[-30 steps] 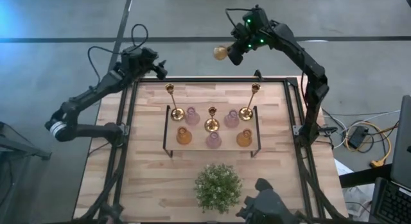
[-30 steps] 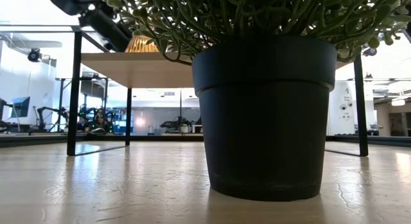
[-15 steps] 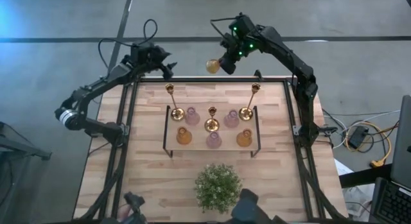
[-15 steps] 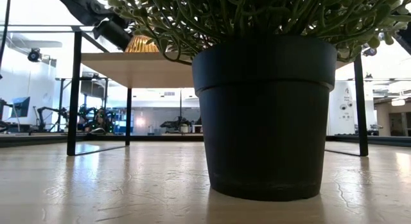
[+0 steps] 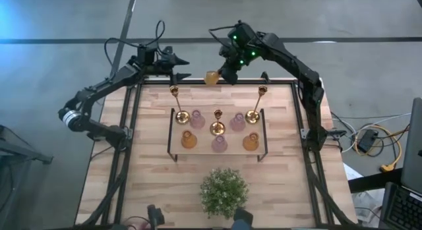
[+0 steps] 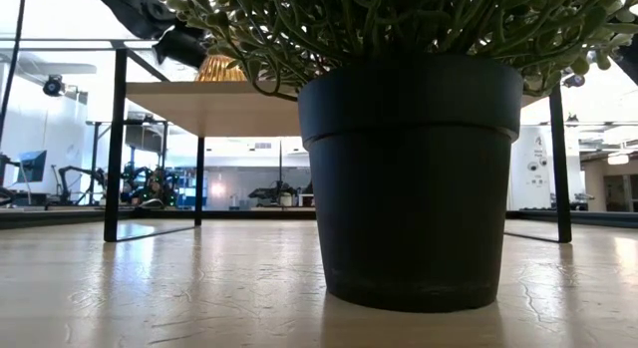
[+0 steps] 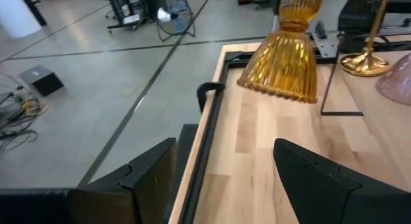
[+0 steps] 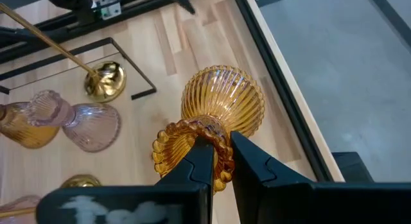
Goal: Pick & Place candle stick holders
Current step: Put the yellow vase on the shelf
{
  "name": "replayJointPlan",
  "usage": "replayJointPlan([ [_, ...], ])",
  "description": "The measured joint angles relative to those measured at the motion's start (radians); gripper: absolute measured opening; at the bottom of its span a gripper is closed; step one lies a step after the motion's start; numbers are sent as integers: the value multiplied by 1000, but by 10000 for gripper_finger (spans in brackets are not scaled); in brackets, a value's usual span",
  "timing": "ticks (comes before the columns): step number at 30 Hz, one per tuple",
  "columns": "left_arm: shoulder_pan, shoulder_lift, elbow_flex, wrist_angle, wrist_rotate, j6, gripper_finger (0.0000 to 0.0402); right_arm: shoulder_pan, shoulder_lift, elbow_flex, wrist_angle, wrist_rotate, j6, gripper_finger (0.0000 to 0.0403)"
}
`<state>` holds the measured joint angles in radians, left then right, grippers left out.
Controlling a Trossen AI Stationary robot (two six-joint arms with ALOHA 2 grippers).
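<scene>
Holding an amber candle holder above the table's far edge

Reaching in from ten o'clock, the left gripper (image 5: 182, 68) hangs with fingers spread, empty. At twelve o'clock, the right gripper (image 5: 223, 75) pinches an amber glass holder (image 5: 211, 77) by its rim. Brass sticks (image 5: 178, 105), pink holders (image 5: 197, 119) and amber ones (image 5: 189, 140) stand inside the black frame (image 5: 173, 134) mid-table.

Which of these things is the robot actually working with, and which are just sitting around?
Part of the job:
- amber glass holder, held in the right pincer
- left pincer, open nearby

Just there:
- brass sticks
- pink glass holders
- potted plant
- black frame
</scene>
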<state>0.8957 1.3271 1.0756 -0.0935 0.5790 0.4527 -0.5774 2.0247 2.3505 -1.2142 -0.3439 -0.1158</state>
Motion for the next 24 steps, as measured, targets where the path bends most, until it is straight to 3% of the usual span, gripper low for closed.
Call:
replayJointPlan([
  [13, -100, 57, 40, 19, 117, -32, 264, 11, 0, 0, 23, 2, 27, 21],
  [24, -127, 75, 50, 34, 51, -86, 264, 10, 0, -1, 19, 2, 27, 21],
])
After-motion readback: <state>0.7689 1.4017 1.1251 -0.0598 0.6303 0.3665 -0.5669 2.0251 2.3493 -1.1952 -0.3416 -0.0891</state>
